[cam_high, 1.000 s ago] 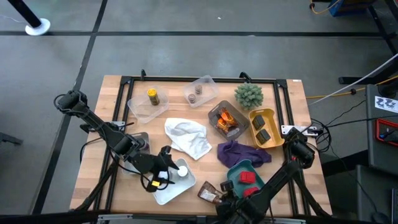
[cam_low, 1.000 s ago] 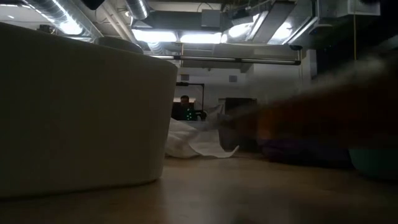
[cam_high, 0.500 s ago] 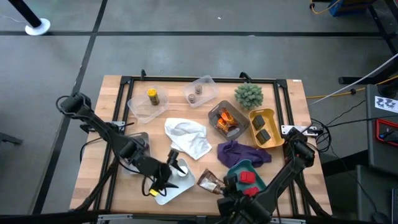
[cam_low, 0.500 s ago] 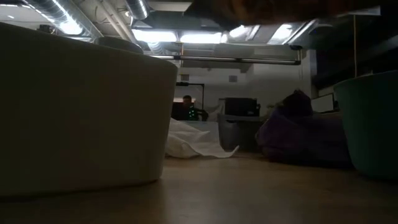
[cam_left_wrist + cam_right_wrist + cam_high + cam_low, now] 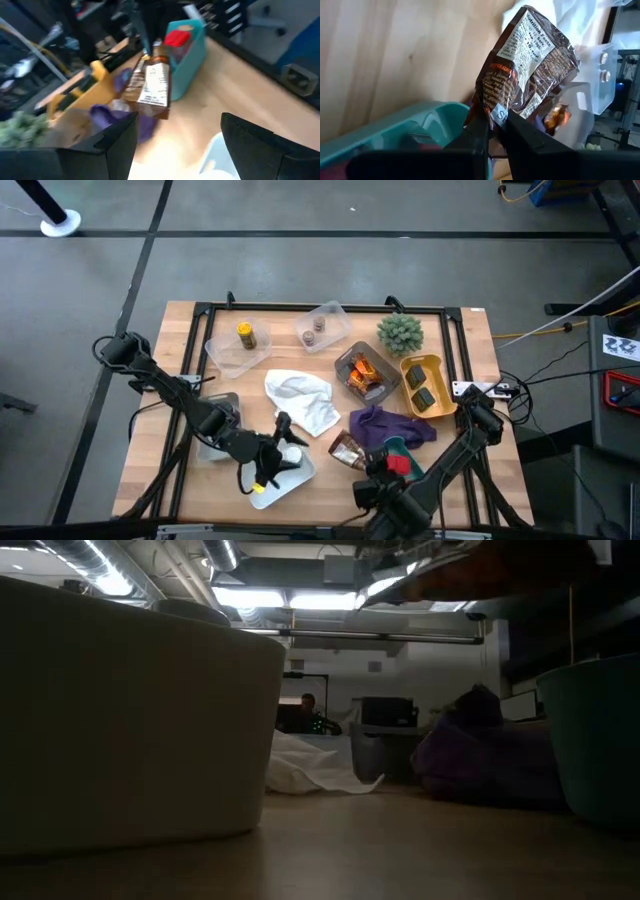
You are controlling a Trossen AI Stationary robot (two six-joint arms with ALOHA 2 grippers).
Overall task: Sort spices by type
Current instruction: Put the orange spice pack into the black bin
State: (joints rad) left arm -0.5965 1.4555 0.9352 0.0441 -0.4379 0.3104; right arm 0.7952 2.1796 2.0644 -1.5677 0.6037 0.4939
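A brown spice packet [image 5: 347,450] hangs in the air between the white tray [image 5: 300,477] and the teal tray [image 5: 408,448], which holds a red box [image 5: 398,465]. My right gripper [image 5: 498,131] is shut on this packet. My left gripper [image 5: 288,445] stands open over the white tray, pointing toward the packet [image 5: 150,82], with nothing between its fingers. More spices sit in far trays: a yellow jar [image 5: 245,333], two small brown jars [image 5: 318,328] and orange packets [image 5: 362,375]. My right gripper pinches the packet's sealed end edge [image 5: 497,116] between its two fingers, slanting down from the table's near side. The packet stretches on past the fingertips, tilted and lifted clear of the table and of the teal tray [image 5: 405,130].
A white cloth [image 5: 300,402] and a purple cloth [image 5: 385,425] lie mid-table. A green spiky plant [image 5: 400,333] and a yellow tray [image 5: 425,385] stand at the far right. In the low view the white tray's wall [image 5: 130,720] fills the left. A person sits beyond the table.
My right gripper has risen and gone toward the table's far edge with the packet. The packet was already in my right gripper near the near edge and now hangs clear beside the teal tray. My left gripper has rolled about its own axis over the white tray, staying open.
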